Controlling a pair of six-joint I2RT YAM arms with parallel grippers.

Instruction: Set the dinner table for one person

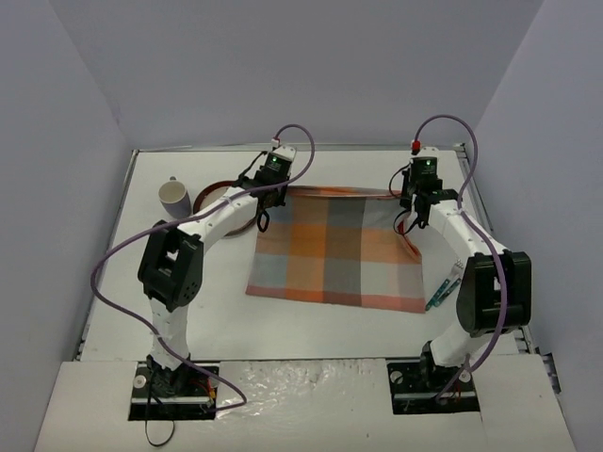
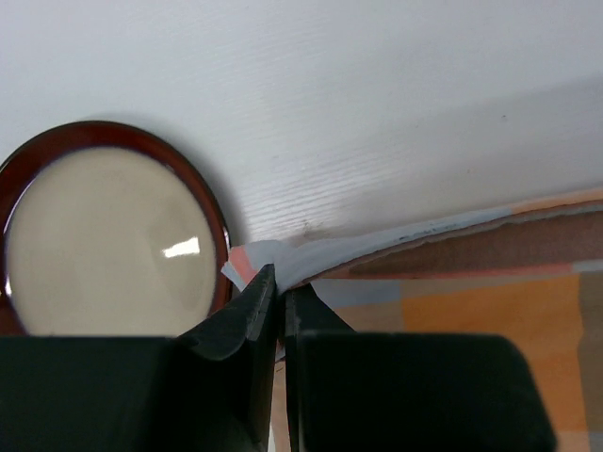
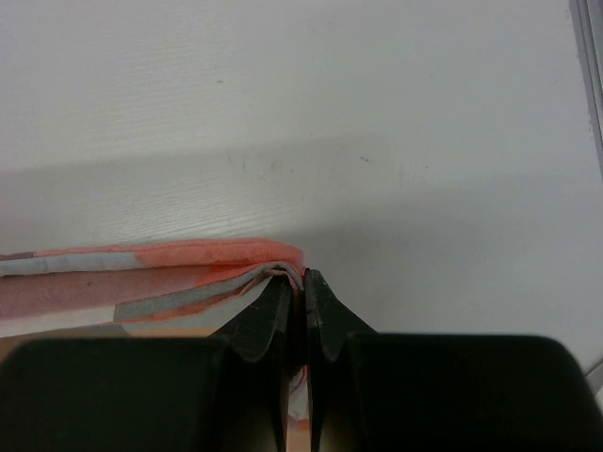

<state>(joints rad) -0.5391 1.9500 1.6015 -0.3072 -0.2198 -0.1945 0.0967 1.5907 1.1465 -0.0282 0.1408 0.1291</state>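
Note:
An orange-and-blue plaid cloth mat (image 1: 334, 250) lies spread on the white dinner table (image 1: 198, 311). My left gripper (image 1: 265, 205) is shut on the mat's far left corner (image 2: 256, 262) and holds it lifted off the table. My right gripper (image 1: 416, 209) is shut on the mat's far right corner (image 3: 283, 264), also lifted. A brown-rimmed plate (image 2: 104, 240) lies just left of the left gripper, also in the top view (image 1: 215, 196). A white cup (image 1: 173, 196) stands left of the plate.
Blue-green cutlery (image 1: 441, 294) lies on the table right of the mat, beside the right arm. Metal rails run along the table's far edge (image 1: 377, 146) and right side (image 3: 589, 75).

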